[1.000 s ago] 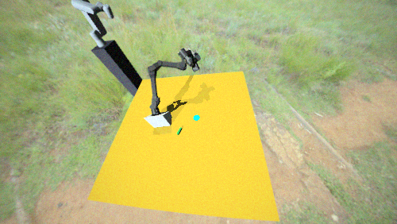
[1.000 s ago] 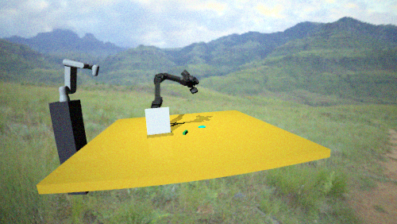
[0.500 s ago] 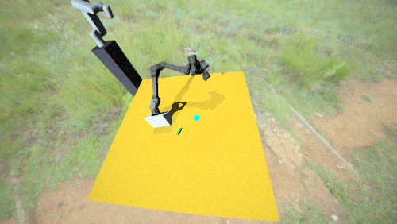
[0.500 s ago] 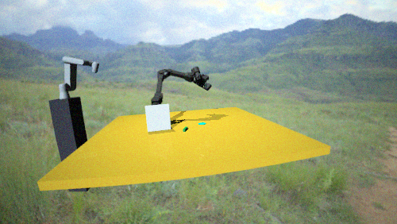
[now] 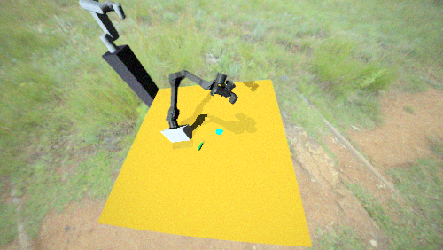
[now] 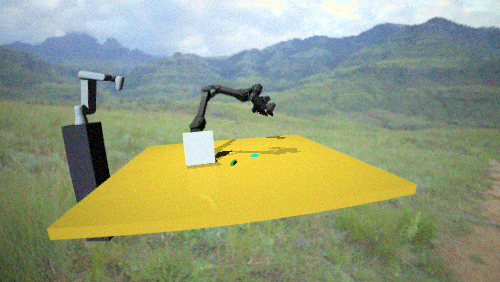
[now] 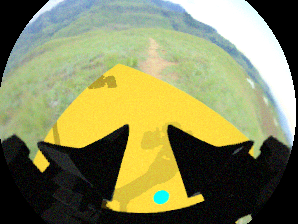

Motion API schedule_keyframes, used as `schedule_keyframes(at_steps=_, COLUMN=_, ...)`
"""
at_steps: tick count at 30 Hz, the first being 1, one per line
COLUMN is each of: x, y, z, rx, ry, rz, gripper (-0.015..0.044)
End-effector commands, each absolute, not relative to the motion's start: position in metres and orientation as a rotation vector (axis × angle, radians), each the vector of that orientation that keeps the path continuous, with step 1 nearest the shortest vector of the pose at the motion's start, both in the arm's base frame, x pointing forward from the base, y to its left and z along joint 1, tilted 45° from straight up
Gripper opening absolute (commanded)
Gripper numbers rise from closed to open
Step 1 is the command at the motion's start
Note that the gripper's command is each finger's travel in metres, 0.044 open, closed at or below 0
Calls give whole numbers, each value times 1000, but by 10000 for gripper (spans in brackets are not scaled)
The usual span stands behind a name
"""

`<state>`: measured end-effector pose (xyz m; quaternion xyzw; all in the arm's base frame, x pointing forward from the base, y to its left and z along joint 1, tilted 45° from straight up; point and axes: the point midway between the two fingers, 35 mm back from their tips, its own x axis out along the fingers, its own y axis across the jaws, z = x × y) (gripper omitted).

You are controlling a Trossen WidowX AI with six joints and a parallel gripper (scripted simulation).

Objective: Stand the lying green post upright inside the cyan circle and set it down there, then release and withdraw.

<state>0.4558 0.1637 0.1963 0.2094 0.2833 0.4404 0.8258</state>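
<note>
The green post (image 5: 200, 146) (image 6: 233, 162) lies on its side on the yellow table top, close to the white block. It does not show in the wrist view. The cyan circle (image 5: 219, 131) (image 6: 255, 155) (image 7: 161, 197) is flat on the table, a short way from the post, with nothing standing in it. My gripper (image 5: 234, 92) (image 6: 271, 108) (image 7: 148, 127) is partly open, with nothing between its fingers. It hangs high above the table, beyond the circle and well away from the post.
A white block (image 5: 176, 134) (image 6: 199, 148) stands at my arm's base, near the post. A second, grey arm (image 5: 104, 22) (image 6: 88, 92) stands on a dark pedestal (image 5: 133, 73) (image 6: 86, 160) beside the yellow table (image 5: 199, 199) (image 6: 250, 197). My arm's shadow falls near the circle.
</note>
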Motion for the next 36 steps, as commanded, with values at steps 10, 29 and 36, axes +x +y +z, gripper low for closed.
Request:
schedule_keyframes(at_steps=10, x=430, y=62, z=66, rx=15, ry=773, rz=825, gripper=233)
schedule_keyframes(at_steps=29, x=303, y=-23, z=-36, rx=-367, ry=995, rz=1149, gripper=233)
schedule_keyframes(at_steps=36, x=246, y=-35, z=-48, rx=-415, ry=976, rz=1381, gripper=233)
